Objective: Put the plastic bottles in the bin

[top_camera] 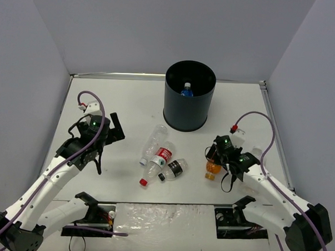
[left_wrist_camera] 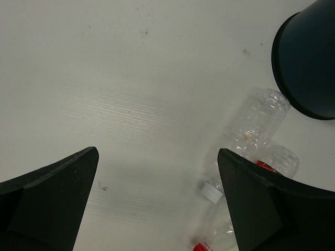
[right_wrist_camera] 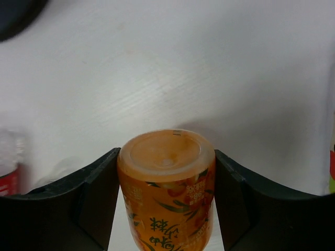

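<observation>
Right hand (right_wrist_camera: 166, 157) clasps orange bottle (right_wrist_camera: 166, 198), per wrist view.

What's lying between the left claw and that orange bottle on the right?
Between the left gripper and the orange bottle, the top view shows three lying bottles: a plain bottle, a red-labelled bottle, a dark-labelled bottle.

- The black bin (top_camera: 185, 112) stood upright and open, with a white-capped bottle (top_camera: 186, 92) inside.
- Lying clustered before it were an unlabelled bottle (top_camera: 154, 140), a red-labelled bottle (top_camera: 161, 157) and a dark-labelled bottle (top_camera: 174, 168).
- The orange-tinted bottle (right_wrist_camera: 166, 198) sat clamped in the right gripper (right_wrist_camera: 166, 157).
</observation>
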